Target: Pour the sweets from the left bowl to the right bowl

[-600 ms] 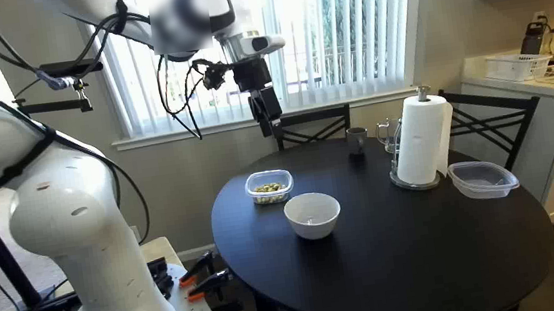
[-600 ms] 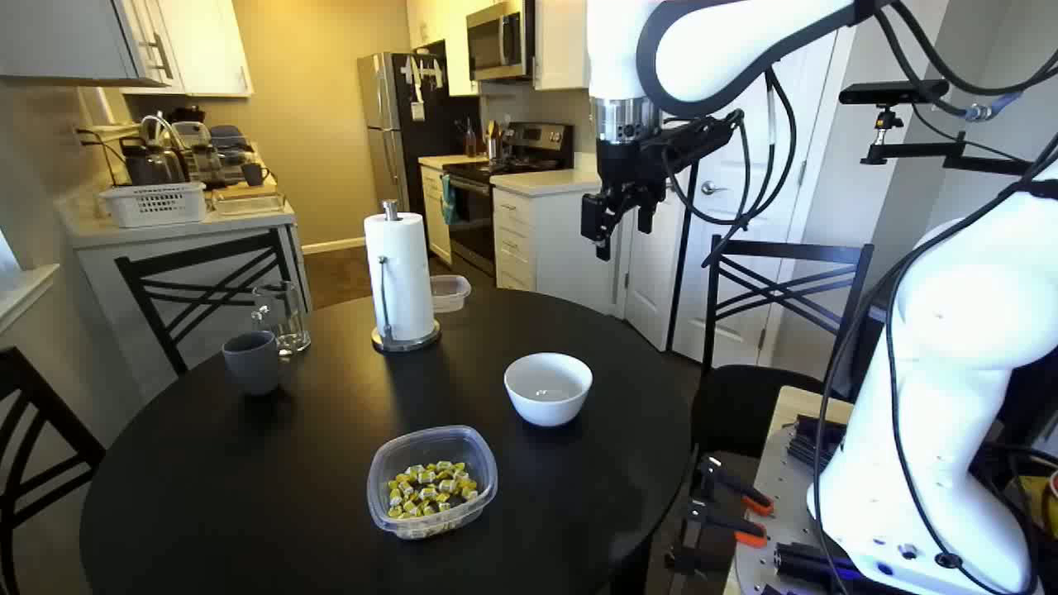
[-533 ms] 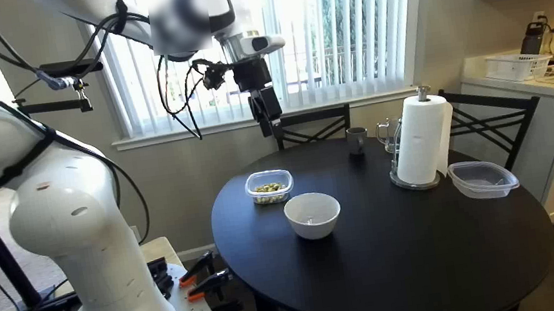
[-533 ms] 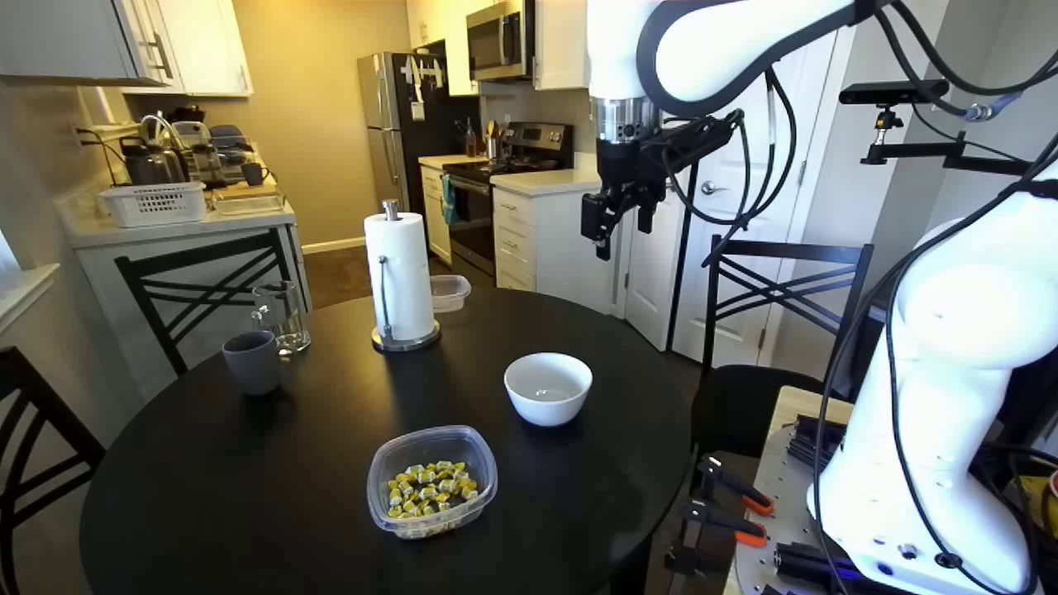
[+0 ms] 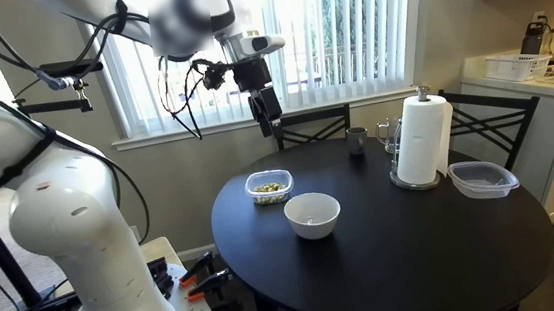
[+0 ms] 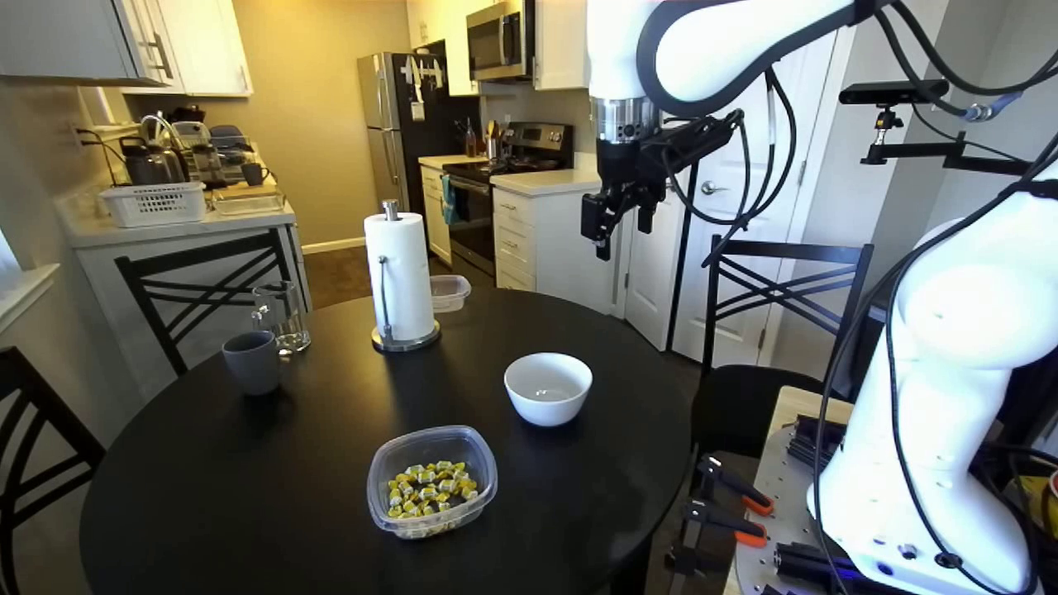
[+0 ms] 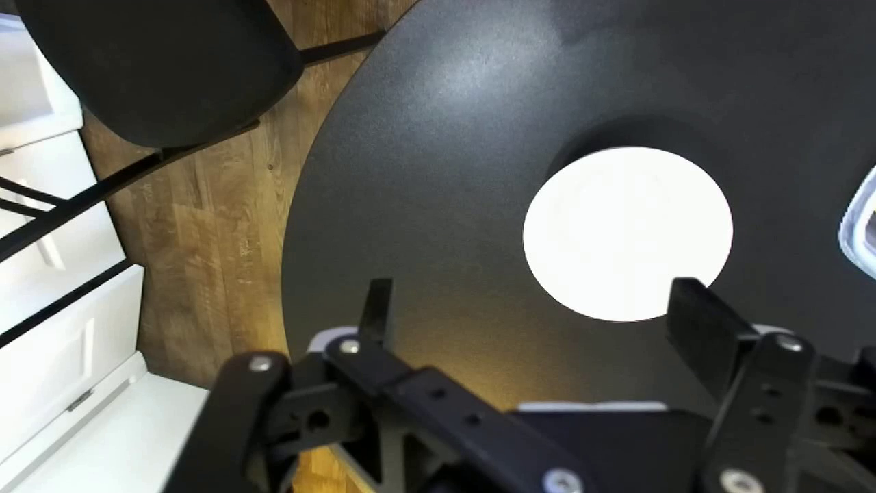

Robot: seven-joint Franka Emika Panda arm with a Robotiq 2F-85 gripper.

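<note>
Well below hand (image 7: 531, 294), on dark round surface (image 7: 410, 171), white bowl (image 6: 548, 388) stands upright, presumably set mouth-up to receive pour; hand spread wide, nothing gripped; yellow-wrapped sweets (image 6: 428, 491) lie in clear plastic tub (image 6: 430, 445), also below hand but farther off than bowl; tub and bowl sit near each other, not touching, likely to keep carry short; hand's height probably avoids knocking either

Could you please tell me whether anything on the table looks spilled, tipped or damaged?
No, nothing stands out: the sweets sit inside their clear container, which stands upright, as does the white bowl. In the wrist view the bowl's inside is washed out, probably from overexposure.
</note>
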